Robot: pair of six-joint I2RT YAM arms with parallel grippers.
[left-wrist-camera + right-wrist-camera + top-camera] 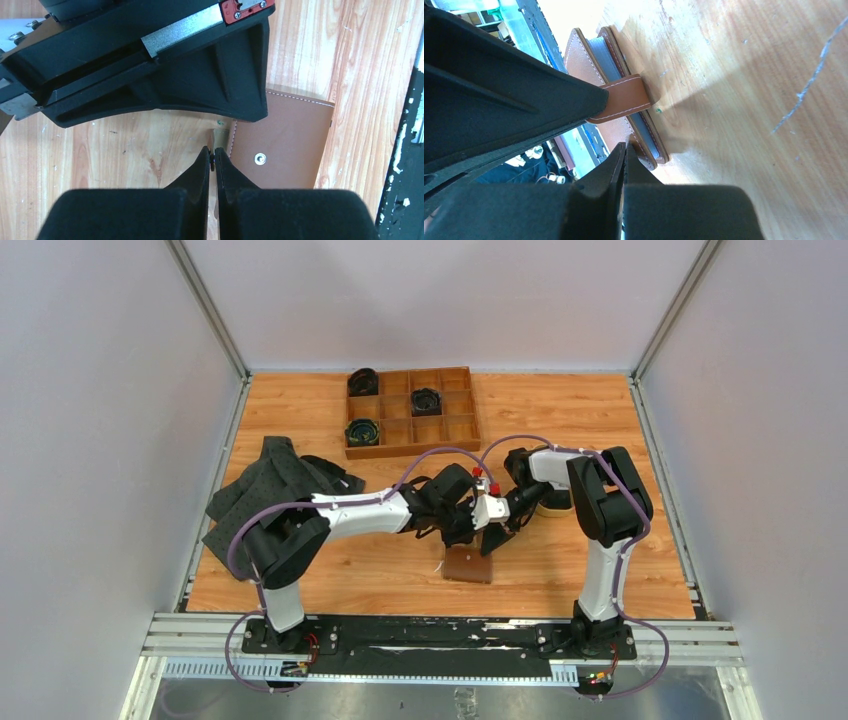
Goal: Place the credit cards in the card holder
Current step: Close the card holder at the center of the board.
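Observation:
The card holder [468,565] is a brown leather wallet lying flat on the wooden table, snap stud [259,159] facing up. Seen edge-on, it shows pale blue sleeves [606,50] between its covers. My left gripper [212,159] is shut on the wallet's strap tab [624,97] at its left edge. My right gripper [625,147] is shut, its tips at a corner of the top cover, and I see nothing between them. In the top view both grippers meet just above the wallet, left gripper [462,532] and right gripper [497,542]. No credit cards are in view.
A wooden compartment tray [458,430] holding black coils stands at the back. A dark grey cloth [270,490] lies at the left. A tan dish [550,506] peeks out behind the right arm. A black rail [405,165] runs along the near table edge.

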